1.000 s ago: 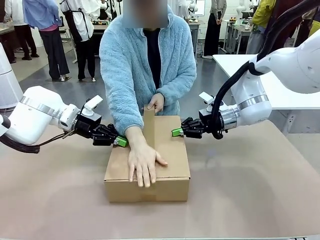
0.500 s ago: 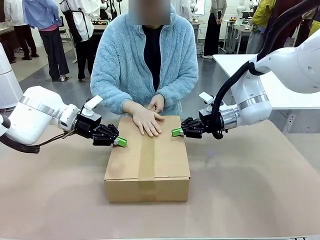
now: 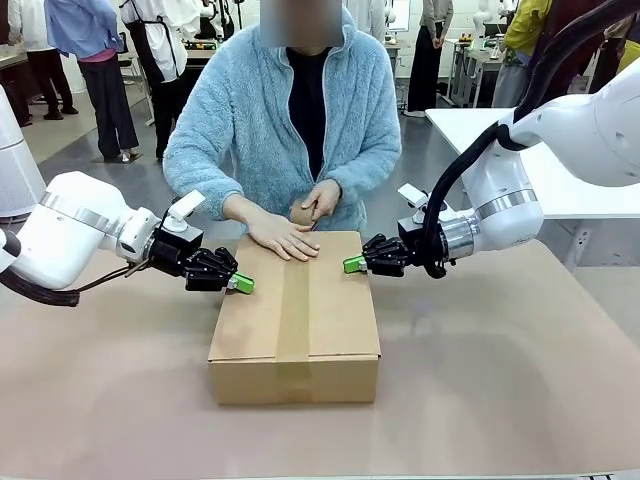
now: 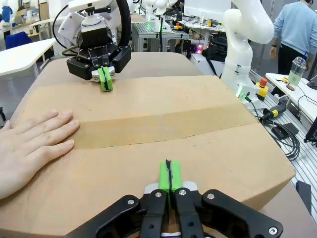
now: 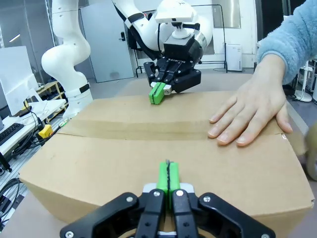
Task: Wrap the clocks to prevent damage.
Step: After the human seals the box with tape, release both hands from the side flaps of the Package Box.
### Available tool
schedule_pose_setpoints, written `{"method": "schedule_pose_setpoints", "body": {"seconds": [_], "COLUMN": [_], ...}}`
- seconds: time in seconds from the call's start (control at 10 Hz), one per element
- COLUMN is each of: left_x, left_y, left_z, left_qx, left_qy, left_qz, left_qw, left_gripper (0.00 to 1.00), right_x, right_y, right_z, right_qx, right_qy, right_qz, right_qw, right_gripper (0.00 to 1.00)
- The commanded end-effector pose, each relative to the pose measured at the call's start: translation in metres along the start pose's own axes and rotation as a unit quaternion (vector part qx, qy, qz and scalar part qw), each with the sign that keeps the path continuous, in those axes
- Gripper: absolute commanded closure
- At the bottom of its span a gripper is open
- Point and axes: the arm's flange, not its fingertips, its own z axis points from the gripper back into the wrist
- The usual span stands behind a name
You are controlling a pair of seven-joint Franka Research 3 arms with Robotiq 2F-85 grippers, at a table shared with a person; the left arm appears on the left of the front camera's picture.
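Observation:
The clocks are out of view. A closed brown cardboard box [image 3: 295,310] sits mid-table with a strip of brown tape [image 3: 293,320] along its top seam. My left gripper [image 3: 243,284] is shut, its green pads pressed against the box's left top edge. Shut as well, my right gripper [image 3: 352,265] touches the right top edge. The left wrist view shows the left gripper [image 4: 168,173] on the box top [image 4: 148,124]. In the right wrist view the right gripper [image 5: 167,176] rests on the near edge. The person's hand [image 3: 285,240] lies flat on the far end.
The person's other hand holds a brown tape roll [image 3: 303,212] just behind the box. The brown table [image 3: 500,380] spreads around the box on all sides. A white table [image 3: 560,190] stands at the back right, and people stand farther off.
The person's flat hand slid from the near half of the box top back to its far end, leaving the tape strip bare. Both grippers kept still.

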Motion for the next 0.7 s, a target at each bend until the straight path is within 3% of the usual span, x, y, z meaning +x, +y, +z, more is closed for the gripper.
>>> {"method": "schedule_pose_setpoints", "body": {"seconds": [0.0, 0.6], "left_x": [-0.0013, -0.0013], "left_y": [0.0026, 0.0026], "left_z": [-0.0007, -0.0007], "left_qx": [0.002, 0.002], "left_qy": [0.002, 0.002], "left_qz": [0.000, 0.000], "left_qw": [1.000, 1.000], "left_gripper": [1.00, 1.00], "right_x": [-0.0015, -0.0015], "right_y": [0.0011, 0.0011], "right_z": [-0.0019, -0.0019], "right_qx": [-0.008, -0.008], "right_qy": [0.005, 0.005], "right_qz": [0.000, 0.000], "right_qw": [1.000, 1.000], "right_gripper": [0.99, 0.99]}}
